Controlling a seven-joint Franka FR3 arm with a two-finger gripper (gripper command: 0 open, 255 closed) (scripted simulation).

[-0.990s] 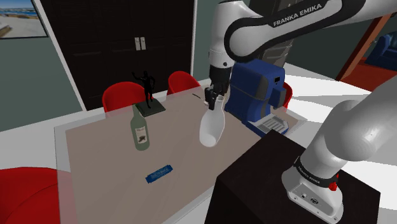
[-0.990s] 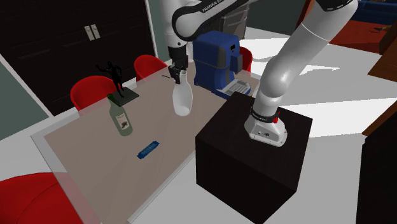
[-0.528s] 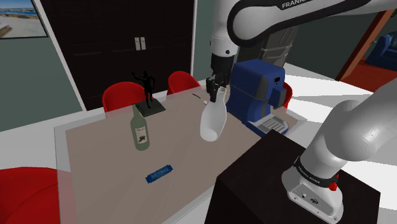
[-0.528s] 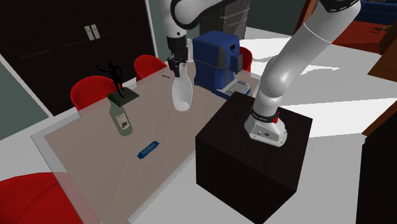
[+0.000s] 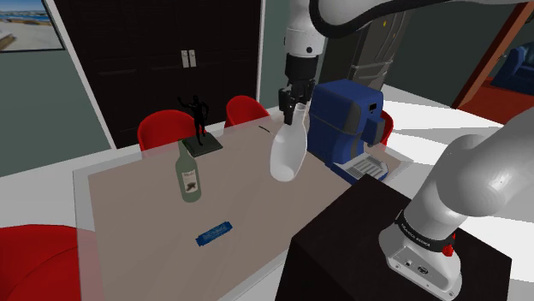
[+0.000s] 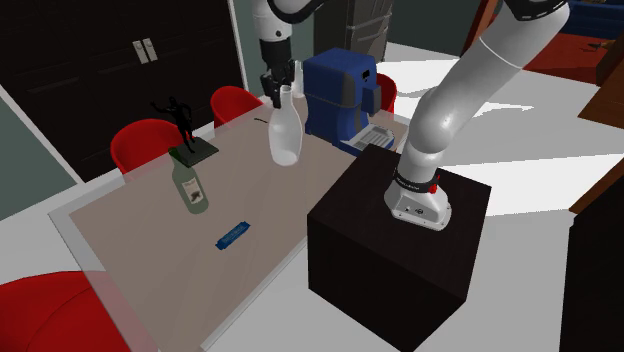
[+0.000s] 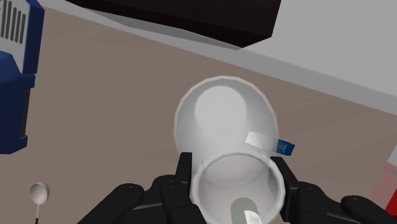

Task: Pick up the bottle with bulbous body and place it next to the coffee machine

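**Item 1: bulbous bottle (image 5: pixel 288 156).** White, with a narrow neck over a round belly. It hangs neck-up from the tool above the counter (image 5: pixel 128 214), and its base looks to be clear of the surface. In the shoulder view it is just beside the coffee machine, at that machine's 9 o'clock.

**Item 2: tool (image 5: pixel 293 114).** All black. In the wrist view its fingers (image 7: pixel 184 168) are clamped on the bottle's neck, one on either side.

**Item 3: coffee machine (image 5: pixel 347 128).** Blue and boxy, at 3 o'clock from the bottle in the shoulder view.

**Item 4: sundries on the counter, shoulder view.**
- Green wine bottle (image 5: pixel 188 178), at 8 o'clock from the white bottle and well apart from it.
- Black figurine (image 5: pixel 199 120), at 10 o'clock.
- Flat blue packet (image 5: pixel 214 233), at 7 o'clock.
- Spoon (image 7: pixel 38 193), seen in the wrist view, lying near the machine's side.

**Handling note (judgement).** The step in hand is the carry and set-down.
- Keep the bottle upright.
- Judge clearance from the belly, not the neck, since the belly will meet the machine first.
- Choose bare counter beside the machine, off the spoon.
- Lower straight down until the base sits flat.
- Part the fingers only once the counter bears the weight.
- Lift away along the neck's line so the bottle is not tipped.
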